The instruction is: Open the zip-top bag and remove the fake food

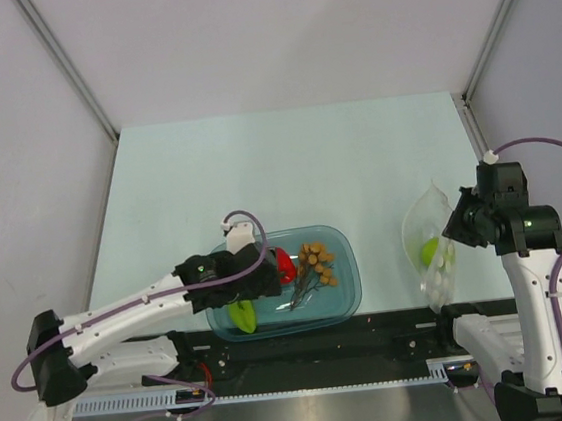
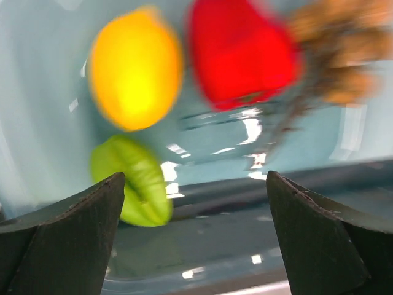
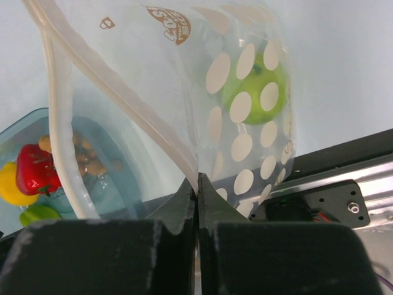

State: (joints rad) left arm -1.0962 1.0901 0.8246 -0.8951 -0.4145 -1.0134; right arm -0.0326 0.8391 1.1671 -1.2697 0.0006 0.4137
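Observation:
The zip-top bag (image 1: 433, 245) hangs at the right, clear with white dots, its mouth open. My right gripper (image 1: 456, 227) is shut on its edge, shown pinched in the right wrist view (image 3: 198, 181). A yellow-green fruit (image 3: 255, 92) lies inside the bag (image 3: 184, 74). My left gripper (image 1: 268, 277) is open and empty over the teal tub (image 1: 346, 304). In the left wrist view its jaws (image 2: 195, 203) stand wide apart above a yellow fruit (image 2: 135, 67), a red piece (image 2: 239, 52), a green piece (image 2: 132, 178) and the orange-brown bunch (image 2: 334, 55).
The tub sits at the table's near edge, by the black rail (image 1: 395, 334). The right arm's base (image 1: 541, 384) stands just below the bag. Grey walls close in the table at the back and both sides.

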